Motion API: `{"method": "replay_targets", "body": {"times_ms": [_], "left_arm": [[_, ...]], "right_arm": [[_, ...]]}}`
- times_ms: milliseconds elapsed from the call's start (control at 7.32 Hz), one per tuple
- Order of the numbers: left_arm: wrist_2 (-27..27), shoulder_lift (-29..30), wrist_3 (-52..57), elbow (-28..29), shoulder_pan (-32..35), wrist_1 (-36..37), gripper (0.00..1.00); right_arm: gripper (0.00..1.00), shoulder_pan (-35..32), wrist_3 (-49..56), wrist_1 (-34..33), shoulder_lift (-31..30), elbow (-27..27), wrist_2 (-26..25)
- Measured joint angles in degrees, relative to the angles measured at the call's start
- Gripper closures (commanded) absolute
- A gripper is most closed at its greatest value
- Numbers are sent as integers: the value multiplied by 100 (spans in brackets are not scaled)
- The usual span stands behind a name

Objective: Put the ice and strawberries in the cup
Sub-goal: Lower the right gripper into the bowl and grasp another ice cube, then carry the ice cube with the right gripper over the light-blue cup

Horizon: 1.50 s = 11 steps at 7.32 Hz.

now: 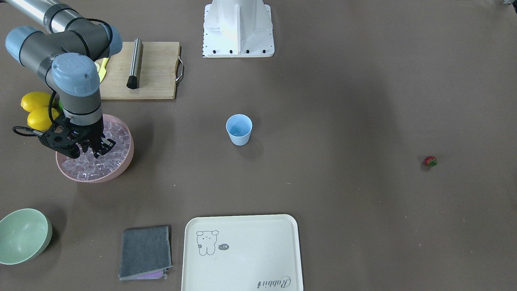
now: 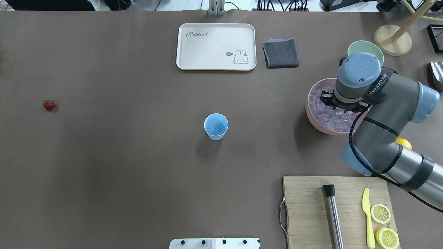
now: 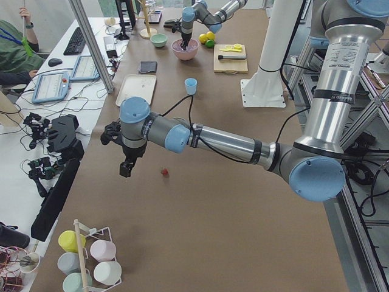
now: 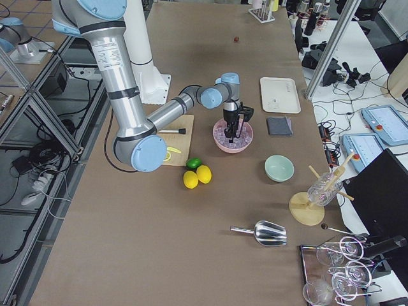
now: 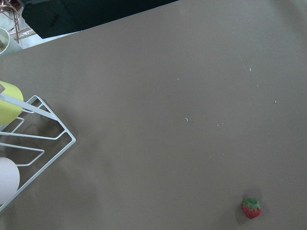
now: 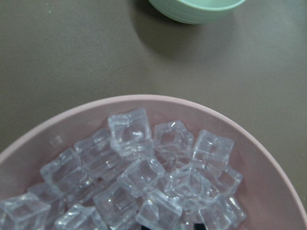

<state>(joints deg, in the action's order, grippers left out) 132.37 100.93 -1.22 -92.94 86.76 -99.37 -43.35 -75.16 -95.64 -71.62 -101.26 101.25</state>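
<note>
The light-blue cup (image 1: pixel 239 129) stands upright mid-table, also in the overhead view (image 2: pixel 216 126), with what looks like an ice cube inside. The ice (image 1: pixel 106 162) fills a pink bowl (image 1: pixel 126 163), and shows close up in the right wrist view (image 6: pixel 139 172). My right gripper (image 1: pixel 91 152) is lowered into the ice with its fingers apart. The strawberry (image 1: pixel 431 161) lies alone far off, also in the overhead view (image 2: pixel 48 105) and the left wrist view (image 5: pixel 251 208). My left gripper (image 3: pixel 124 172) hangs above the table beside it. I cannot tell whether it is open.
A pale green bowl (image 1: pixel 22 234), a grey cloth (image 1: pixel 145 251) and a cream tray (image 1: pixel 242 250) lie along the operators' edge. Two lemons (image 1: pixel 36 107) sit behind the pink bowl. A cutting board (image 1: pixel 155 76) holds a steel rod (image 1: pixel 134 62). A cup rack (image 5: pixel 33 139) is near the left wrist.
</note>
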Motion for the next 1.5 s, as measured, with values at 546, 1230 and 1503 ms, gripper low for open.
{"method": "replay_targets", "body": {"times_ms": [546, 1230, 1503], "left_arm": [[0, -2, -1, 6, 3, 5, 2], [2, 0, -10, 27, 2, 27, 2], [10, -2, -10, 28, -1, 35, 2]], "right_arm": [[100, -122, 13, -66, 39, -384, 164], [100, 1, -56, -2, 1092, -714, 265], [100, 305, -50, 154, 1518, -680, 219]]}}
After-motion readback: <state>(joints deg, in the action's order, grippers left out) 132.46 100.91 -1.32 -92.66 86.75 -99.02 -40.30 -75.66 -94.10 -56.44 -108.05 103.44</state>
